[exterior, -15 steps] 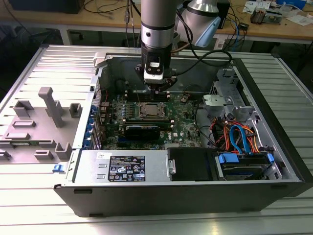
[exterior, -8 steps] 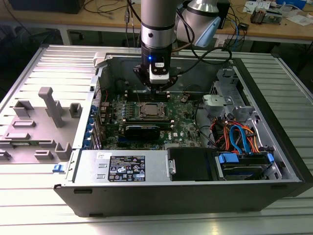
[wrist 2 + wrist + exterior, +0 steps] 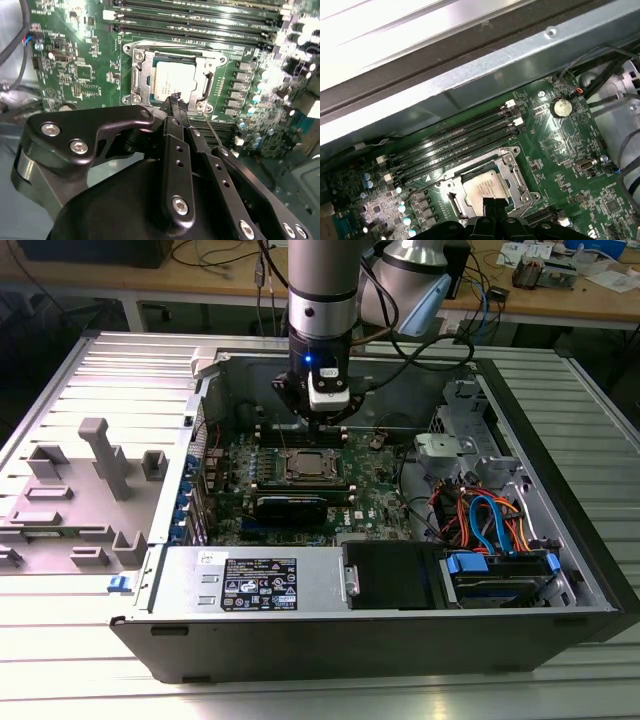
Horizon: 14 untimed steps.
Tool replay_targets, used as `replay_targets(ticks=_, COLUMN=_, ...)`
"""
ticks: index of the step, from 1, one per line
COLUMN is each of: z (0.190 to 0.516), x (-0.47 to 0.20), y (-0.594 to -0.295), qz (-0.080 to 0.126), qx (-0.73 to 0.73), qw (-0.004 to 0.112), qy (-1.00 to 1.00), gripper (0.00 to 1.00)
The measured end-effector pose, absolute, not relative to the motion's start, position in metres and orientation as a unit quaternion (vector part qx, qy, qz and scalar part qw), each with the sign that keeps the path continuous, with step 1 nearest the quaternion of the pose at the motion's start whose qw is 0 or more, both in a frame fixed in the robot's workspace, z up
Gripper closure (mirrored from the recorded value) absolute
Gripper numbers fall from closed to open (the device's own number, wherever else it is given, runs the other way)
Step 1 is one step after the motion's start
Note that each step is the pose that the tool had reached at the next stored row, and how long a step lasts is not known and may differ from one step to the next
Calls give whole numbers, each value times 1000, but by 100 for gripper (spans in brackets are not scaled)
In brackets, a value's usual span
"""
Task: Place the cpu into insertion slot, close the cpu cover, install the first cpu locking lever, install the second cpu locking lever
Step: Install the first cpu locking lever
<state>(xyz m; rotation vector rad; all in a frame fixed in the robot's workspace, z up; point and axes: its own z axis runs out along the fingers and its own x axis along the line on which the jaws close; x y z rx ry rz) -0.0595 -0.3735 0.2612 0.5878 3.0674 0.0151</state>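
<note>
The cpu (image 3: 173,80) lies in the insertion slot (image 3: 131,50), the cpu cover (image 3: 206,75) down over it. The tool (image 3: 175,97) hangs just above, clenched on nothing

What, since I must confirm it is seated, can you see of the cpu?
The cpu is a small square chip with a dull silver-grey metal top bearing faint print. It lies flat in the insertion slot, framed by the silvery cpu cover on the green board. The gripper hangs by one edge; whether it touches cannot be told.
</note>
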Motion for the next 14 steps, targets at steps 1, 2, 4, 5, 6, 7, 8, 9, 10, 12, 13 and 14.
replay_targets(ticks=1, z=261, x=-59, y=-373, qz=5, qx=169, qw=9, qy=986, gripper=89)
replay_targets(ticks=2, z=261, x=-59, y=-373, qz=5, qx=150, qw=9, qy=989, gripper=89)
replay_targets(ticks=4, z=261, x=-59, y=-373, qz=5, qx=135, qw=9, qy=991, gripper=89)
replay_targets(ticks=5, z=261, x=-59, y=-373, qz=5, qx=129, qw=9, qy=992, gripper=89)
replay_targets(ticks=6, z=261, x=-59, y=-373, qz=5, qx=122, qw=9, qy=992, gripper=89)
replay_targets(ticks=7, z=261, x=-59, y=-373, qz=6, qx=113, qw=9, qy=994, gripper=89)
replay_targets(ticks=8, z=261, x=-59, y=-373, qz=6, qx=98, qw=9, qy=995, gripper=89)
replay_targets(ticks=9, z=261, x=-59, y=-373, qz=6, qx=89, qw=9, qy=996, gripper=89)
replay_targets(ticks=10, z=261, x=-60, y=-374, qz=6, qx=80, qw=9, qy=997, gripper=89)
replay_targets(ticks=12, z=265, x=-60, y=-374, qz=6, qx=78, qw=9, qy=997, gripper=89)
replay_targets(ticks=13, z=268, x=-60, y=-374, qz=6, qx=77, qw=9, qy=997, gripper=89)
replay_targets(ticks=14, z=273, x=-60, y=-373, qz=6, qx=76, qw=9, qy=997, gripper=89)
